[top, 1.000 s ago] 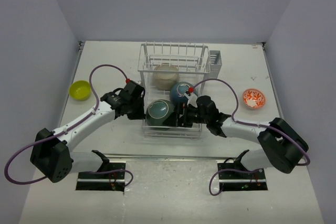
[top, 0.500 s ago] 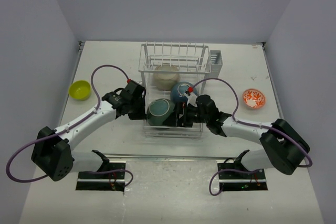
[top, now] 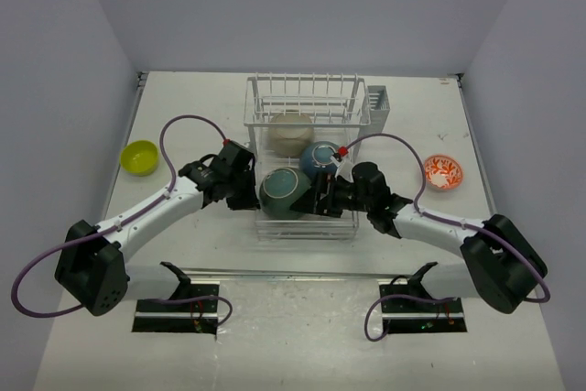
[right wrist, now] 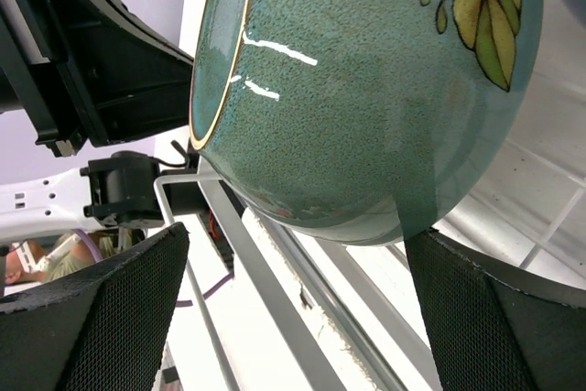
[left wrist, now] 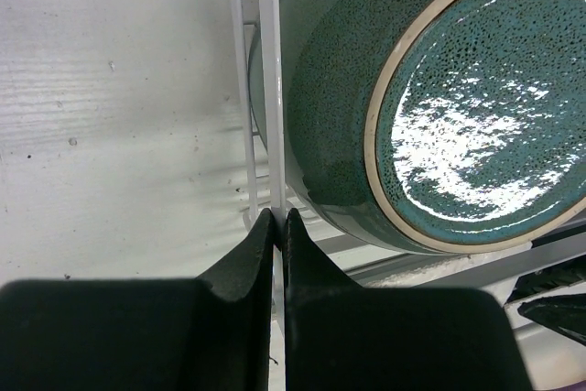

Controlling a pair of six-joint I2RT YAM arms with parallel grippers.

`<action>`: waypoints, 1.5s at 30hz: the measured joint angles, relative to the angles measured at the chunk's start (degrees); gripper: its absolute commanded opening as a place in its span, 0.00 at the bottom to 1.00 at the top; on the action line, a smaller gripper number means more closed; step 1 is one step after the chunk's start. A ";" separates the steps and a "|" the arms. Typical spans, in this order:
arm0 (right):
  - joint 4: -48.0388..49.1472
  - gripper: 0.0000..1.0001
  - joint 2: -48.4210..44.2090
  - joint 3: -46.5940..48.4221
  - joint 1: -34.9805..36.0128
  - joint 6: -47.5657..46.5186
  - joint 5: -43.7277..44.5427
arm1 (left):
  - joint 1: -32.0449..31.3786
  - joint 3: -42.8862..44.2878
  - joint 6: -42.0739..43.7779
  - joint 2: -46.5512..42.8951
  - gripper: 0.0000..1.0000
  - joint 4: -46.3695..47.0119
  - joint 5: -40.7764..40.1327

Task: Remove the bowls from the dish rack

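The white wire dish rack [top: 307, 98] holds three bowls: a beige one [top: 289, 132] at the back, a dark blue one [top: 320, 158] and a dark teal one [top: 282, 191] tilted at the front. My left gripper [top: 249, 191] is shut on a wire [left wrist: 267, 89] of the rack's left side, with the teal bowl [left wrist: 339, 116] just beyond it. My right gripper [top: 316, 199] stands open, and its fingers [right wrist: 110, 309] straddle the underside of the teal bowl [right wrist: 366, 89]. A yellow-green bowl [top: 139, 156] and a white, orange-patterned bowl [top: 443, 171] sit on the table.
A small grey caddy [top: 376, 103] hangs on the rack's right side. White walls close in the table on the left, back and right. Purple cables loop above both arms. The left arm's black body [right wrist: 101, 70] shows behind the teal bowl.
My right arm has moved slightly right under the teal bowl. The bowl and the rack have shifted slightly right and back. The left gripper keeps its hold.
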 measured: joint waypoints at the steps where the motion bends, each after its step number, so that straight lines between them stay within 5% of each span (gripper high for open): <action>1: 0.37 0.99 0.07 -0.24 -0.22 0.13 -0.26 | -0.02 -0.02 -0.04 0.00 0.00 0.07 0.07; 29: 16.39 0.96 5.90 -2.43 -3.06 7.98 -2.95 | -0.04 0.00 -0.79 0.55 0.00 0.57 1.09; 39: 22.21 0.76 10.54 -2.69 -3.48 11.21 -3.39 | -0.37 1.05 -0.79 1.66 0.00 0.07 1.53; 45: 25.24 0.74 10.80 -3.26 -3.89 12.41 -3.43 | -0.42 1.25 -0.74 1.84 0.00 -0.20 1.49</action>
